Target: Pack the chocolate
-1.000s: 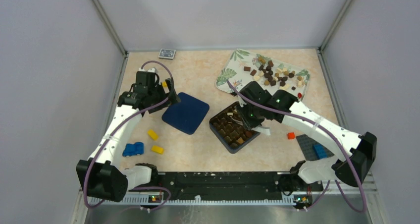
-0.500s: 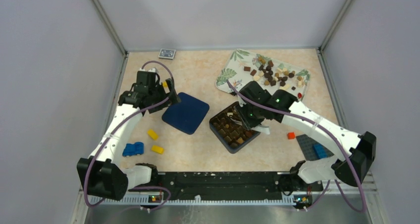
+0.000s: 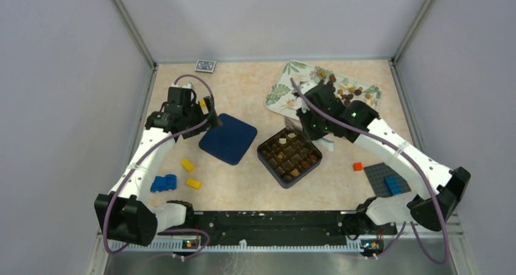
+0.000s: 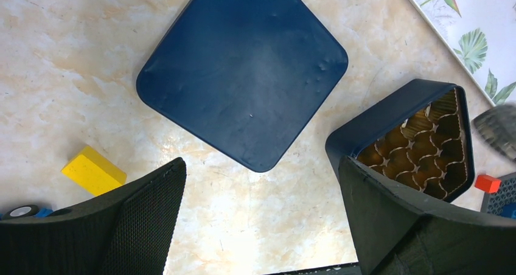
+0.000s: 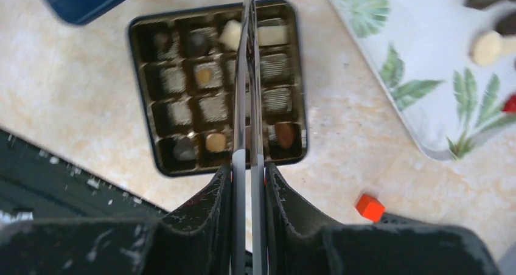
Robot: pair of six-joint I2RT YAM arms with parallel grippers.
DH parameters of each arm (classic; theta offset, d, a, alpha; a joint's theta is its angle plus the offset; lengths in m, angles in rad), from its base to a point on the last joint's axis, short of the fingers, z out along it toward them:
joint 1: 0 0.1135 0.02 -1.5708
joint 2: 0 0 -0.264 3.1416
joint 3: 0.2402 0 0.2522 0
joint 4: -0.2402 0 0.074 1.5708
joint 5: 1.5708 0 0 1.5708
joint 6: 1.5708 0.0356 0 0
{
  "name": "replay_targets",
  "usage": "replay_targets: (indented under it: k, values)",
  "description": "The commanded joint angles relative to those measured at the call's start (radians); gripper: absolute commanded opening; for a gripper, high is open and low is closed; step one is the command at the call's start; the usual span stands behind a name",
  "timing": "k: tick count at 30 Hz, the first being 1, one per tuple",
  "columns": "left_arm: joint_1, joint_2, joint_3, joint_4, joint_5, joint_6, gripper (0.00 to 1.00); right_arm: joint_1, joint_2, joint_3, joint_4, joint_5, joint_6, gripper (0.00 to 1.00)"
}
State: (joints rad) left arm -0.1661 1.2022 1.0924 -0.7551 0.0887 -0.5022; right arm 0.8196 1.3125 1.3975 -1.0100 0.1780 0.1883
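Note:
The dark chocolate box [image 3: 289, 156] sits mid-table with several cells filled; the right wrist view shows it [image 5: 176, 80] with a light brown piece [image 5: 214, 142] in the near row. Loose chocolates [image 3: 341, 92] lie on the leaf-print tray [image 3: 286, 86]. My right gripper [image 3: 311, 120] is shut on metal tweezers [image 5: 249, 74], its fingers [image 5: 248, 165] pinching the two blades, tip over the box's far edge, near the tray [image 5: 414, 56]. My left gripper [image 3: 210, 117] is open and empty [image 4: 261, 165] above the table beside the blue lid [image 4: 243, 74].
The blue lid [image 3: 228, 138] lies left of the box. Yellow bricks [image 3: 187, 164] and a blue toy [image 3: 163, 182] lie at the left. A red brick [image 3: 358, 166] and a grey baseplate [image 3: 386, 181] lie at the right. A card pack [image 3: 205, 66] sits at the back.
My right gripper has risen off the box and moved back toward the tray, tweezers still in it. The left arm has not moved.

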Motion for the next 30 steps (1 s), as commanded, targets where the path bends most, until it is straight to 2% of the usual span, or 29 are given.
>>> replay_targets:
  k: [1,5,11,20,26,30]
  values:
    - [0.005,-0.015,0.033,0.034,0.005,0.016,0.99,-0.187,-0.057,0.023,0.083,0.031,0.043,0.13]
    - [0.005,-0.018,0.03,0.036,0.044,0.009,0.99,-0.344,-0.065,-0.012,0.131,0.046,0.055,0.15]
    - [0.005,-0.007,0.03,0.044,0.05,0.013,0.99,-0.495,-0.027,-0.107,0.231,0.09,0.067,0.2]
    - [0.005,0.007,0.03,0.041,0.043,0.024,0.99,-0.533,0.066,-0.179,0.336,0.127,0.056,0.28]
    - [0.005,0.019,0.045,0.039,0.039,0.03,0.99,-0.557,0.121,-0.172,0.396,0.119,0.064,0.35]
    - [0.005,0.026,0.049,0.037,0.039,0.03,0.99,-0.566,0.157,-0.153,0.419,0.119,0.064,0.36]
